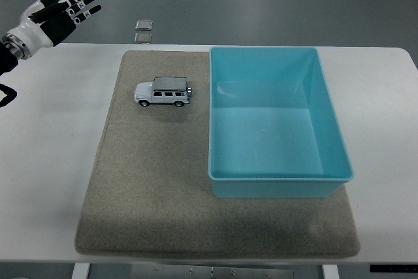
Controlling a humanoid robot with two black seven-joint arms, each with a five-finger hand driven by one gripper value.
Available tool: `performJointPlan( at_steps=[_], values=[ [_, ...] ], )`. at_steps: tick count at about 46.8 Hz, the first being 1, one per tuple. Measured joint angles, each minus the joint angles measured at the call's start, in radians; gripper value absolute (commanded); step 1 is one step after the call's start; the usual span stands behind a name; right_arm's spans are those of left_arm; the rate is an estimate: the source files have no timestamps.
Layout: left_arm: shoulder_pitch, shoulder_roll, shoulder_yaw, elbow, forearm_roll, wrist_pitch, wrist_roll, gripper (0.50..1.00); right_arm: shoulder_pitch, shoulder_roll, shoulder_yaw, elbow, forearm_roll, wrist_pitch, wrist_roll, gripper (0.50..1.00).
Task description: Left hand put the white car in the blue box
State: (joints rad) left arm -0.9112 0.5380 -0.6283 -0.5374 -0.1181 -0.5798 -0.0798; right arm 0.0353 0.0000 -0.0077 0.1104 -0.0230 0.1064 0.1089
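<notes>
A: Where do we stand on getting the white car (163,92) into the blue box (275,121)?

B: By our reading, nothing is done yet. The car sits on its wheels on the grey mat (163,181), side-on to us with its nose toward the left, in the far left part of the mat. It is just beside the box's left wall but not touching it.

A: And the box?

B: We see it open and empty, resting on the right half of the mat, its pale floor bare.

A: What about our left hand (60,8)?

B: It hangs at the far left corner of the table, raised and well apart from the car. The fingers are stretched out and slightly fanned, holding nothing. The right hand does not show in this view.

A: So what is left for us?

B: The whole job, we judge: bring the left hand in over the car, close the fingers around its body, lift it, carry it right over the box's wall, and let it go inside. The carry is short; the reach is the longer part.
</notes>
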Motion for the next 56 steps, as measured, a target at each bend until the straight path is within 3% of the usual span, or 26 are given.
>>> performJointPlan(
  at_steps=[36,47,56],
  values=[
    [0.01,0.013,0.005,0.052,0.026,-0.017,-0.019,0.999,0.0,0.0,0.0,0.0,0.0,0.0,0.0,0.936],
    [-0.005,0.032,0.0,0.041,0.342,-0.015,-0.033,0.999,0.0,0.0,0.0,0.0,0.0,0.0,0.0,0.936],
    [-0.009,0.068,-0.002,0.022,0.68,-0.003,-0.127,0.999,0.0,0.0,0.0,0.0,0.0,0.0,0.0,0.936]
  ],
)
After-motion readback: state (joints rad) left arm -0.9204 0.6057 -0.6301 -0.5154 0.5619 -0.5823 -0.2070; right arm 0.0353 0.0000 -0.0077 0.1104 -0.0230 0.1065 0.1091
